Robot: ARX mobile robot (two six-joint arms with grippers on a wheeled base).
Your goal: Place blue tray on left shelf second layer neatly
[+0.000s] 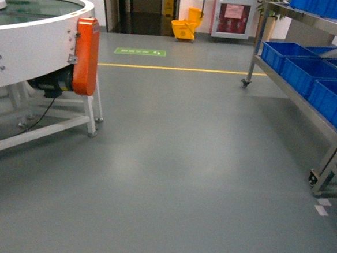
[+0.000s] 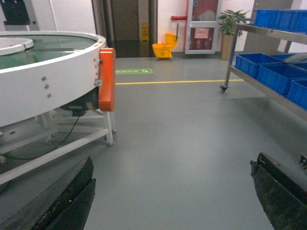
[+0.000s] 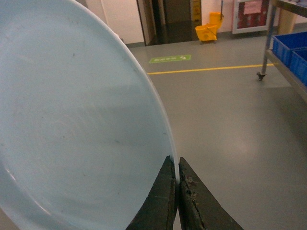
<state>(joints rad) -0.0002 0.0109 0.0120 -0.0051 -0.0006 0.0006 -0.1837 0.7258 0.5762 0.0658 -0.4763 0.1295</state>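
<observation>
Tray picked, placement not started: robot is out on the open floor.

Grey floor [image 1: 170,179] fills the head view; the white round conveyor machine [image 1: 30,36] sits at its left edge, a steel shelf rack [image 1: 308,107] with deep-blue crates [image 1: 302,69] at its right edge. No left shelf second layer identifiable, so drive, align and set-down all look left to do. The blue tray [image 3: 72,124] is held up off the floor, the right gripper [image 3: 176,184] with its jaws clenched on its rim. The left gripper [image 2: 172,196] has jaws spread wide, nothing between them.
</observation>
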